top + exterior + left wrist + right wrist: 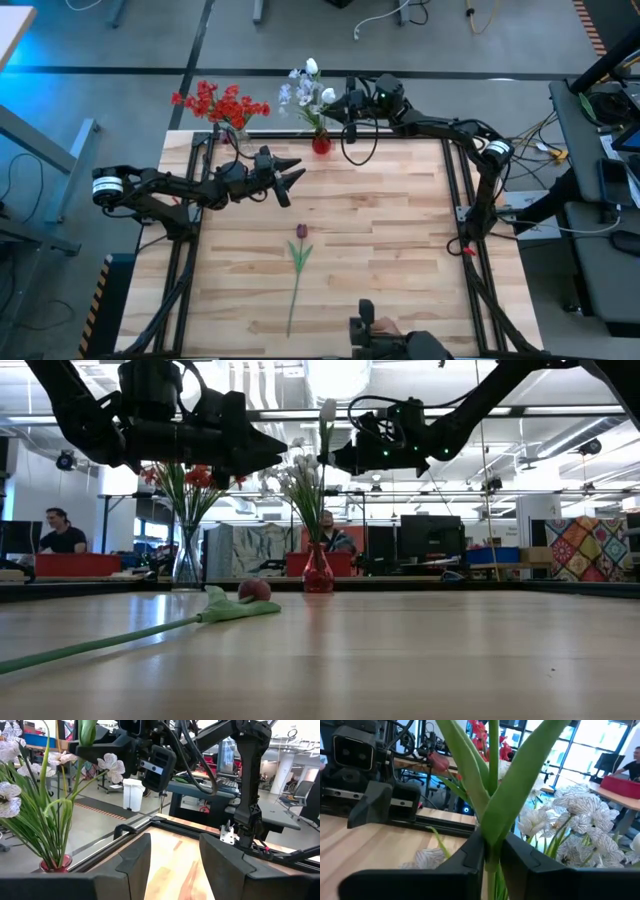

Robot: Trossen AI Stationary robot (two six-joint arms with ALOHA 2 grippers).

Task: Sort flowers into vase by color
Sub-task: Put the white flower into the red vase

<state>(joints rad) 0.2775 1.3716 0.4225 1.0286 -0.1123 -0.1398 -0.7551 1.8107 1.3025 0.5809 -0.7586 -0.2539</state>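
A red vase (320, 144) at the table's far edge holds white and pale-blue sprays (300, 92). A clear vase (236, 132) to its left holds bright red flowers (222, 101). My right gripper (346, 104) is above the red vase, shut on a green-stemmed white bud flower (312, 66). A dark red tulip (300, 231) lies flat on the table's middle, its stem (293, 290) running toward the near edge. My left gripper (288, 176) is open and empty above the table, between the tulip and the vases. My right gripper pinches the white bud flower's green stem and leaves (490, 827) between its two fingers, below the bud. The fingers come level from the table's right side and lie across the upright stem. The stem runs down among the white sprays; its lower end is hidden.
Black frame rails (450, 190) run along the table's edges. A dark camera mount (365, 325) stands at the near edge. A person (60, 535) sits far behind the table. Bare wood lies to the right of the tulip.
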